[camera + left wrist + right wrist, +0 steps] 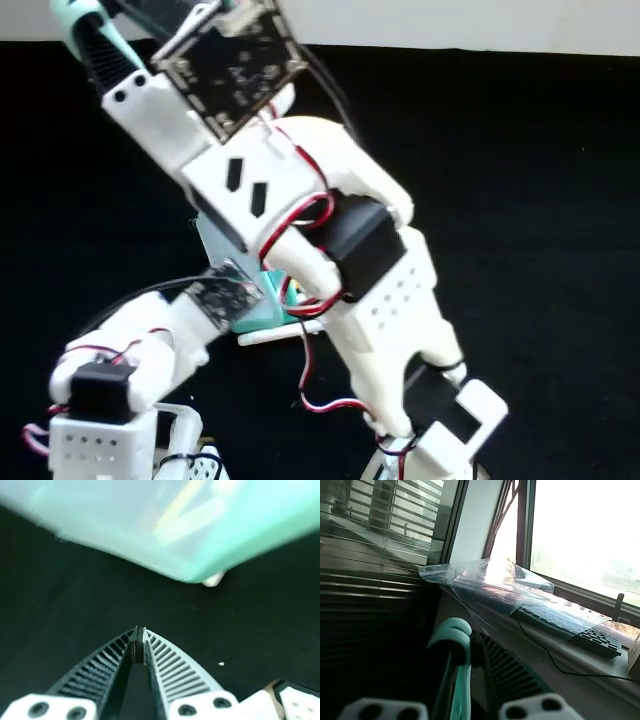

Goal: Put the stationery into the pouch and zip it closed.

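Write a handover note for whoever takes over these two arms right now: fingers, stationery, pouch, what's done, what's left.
Left gripper: fingers shut, empty, low over the black table, just short of the translucent mint-green pouch.
Right gripper: held high above the table, fingers shut on a mint-green round-ended stationery item.
Done: that item is off the table.
Left: put it into the pouch, then zip it closed. The zipper's state cannot be told.

the jaws are pressed together, their ribbed black tips meeting over the black table (60,605). beyond the tips and apart from them lies the mint-green pouch (210,525), translucent, with a blurred yellowish shape inside. the rounded end of a white stick-like item (212,580) pokes out at its corner.
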Tool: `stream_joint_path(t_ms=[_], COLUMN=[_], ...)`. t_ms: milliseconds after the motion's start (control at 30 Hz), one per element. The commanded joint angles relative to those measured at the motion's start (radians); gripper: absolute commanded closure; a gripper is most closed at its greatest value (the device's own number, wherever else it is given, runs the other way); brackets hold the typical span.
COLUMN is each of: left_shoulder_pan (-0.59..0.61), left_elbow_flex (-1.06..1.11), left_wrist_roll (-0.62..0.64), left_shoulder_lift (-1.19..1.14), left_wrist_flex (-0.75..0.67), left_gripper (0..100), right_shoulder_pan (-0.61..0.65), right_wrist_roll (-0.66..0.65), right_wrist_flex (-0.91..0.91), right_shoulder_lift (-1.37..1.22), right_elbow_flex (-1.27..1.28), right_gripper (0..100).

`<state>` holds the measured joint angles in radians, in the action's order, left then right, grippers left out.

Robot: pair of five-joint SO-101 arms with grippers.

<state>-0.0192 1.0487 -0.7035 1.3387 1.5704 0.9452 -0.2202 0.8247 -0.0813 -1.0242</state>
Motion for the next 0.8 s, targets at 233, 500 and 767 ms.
stream_joint_path(t_ms=[233,500,767], left_shoulder_pan=[-0.288,-0.328,-0.309], left_elbow_flex=[0.090,0.318,0.326], left_wrist_roll=[-0.006,-0.005,0.014], left_shoulder_lift=[0.004,0.002,0.013], left_wrist_flex=[-0.338,-0.736,-0.669], left_gripper=[99,99,99], right_shoulder_pan=[0.084,0.139,0.142], right_wrist_roll=[-0.074,-0.075,-0.075], right_wrist_flex=[-0.021,-0.013,0.090], right_shoulder_lift=[-0.108,-0.110,-0.104], right_elbow_flex=[-0.174,-0.191,-0.191], right_gripper=[99.2,99.2,99.2])
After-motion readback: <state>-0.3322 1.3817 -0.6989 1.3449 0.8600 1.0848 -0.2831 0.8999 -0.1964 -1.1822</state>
